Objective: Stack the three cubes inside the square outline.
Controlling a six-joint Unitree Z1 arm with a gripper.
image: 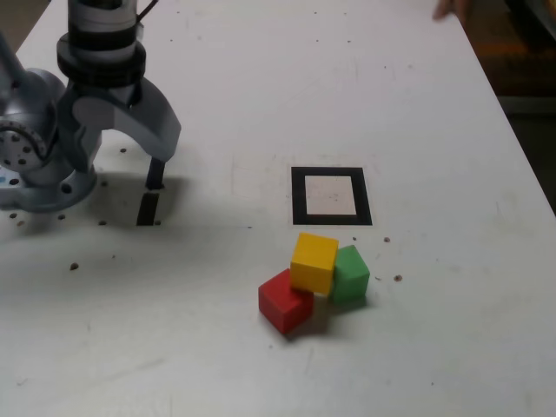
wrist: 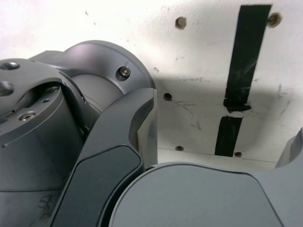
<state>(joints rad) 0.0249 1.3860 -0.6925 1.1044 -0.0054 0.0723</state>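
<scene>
Just below the empty square outline [image: 331,195], the light, rigid yellow cube [image: 314,261] leans on red and green, best pinched by its flat sides; the gripper [image: 130,165] hangs open, empty.

The square outline [image: 298,195], a thick black border around a pale centre, is lying flat and empty on the worktop. Just in front of it the three cubes are sitting in a tight cluster: the yellow cube [image: 313,261] is resting tilted atop the red cube [image: 283,303] and the green cube [image: 353,276], touching both.
</scene>
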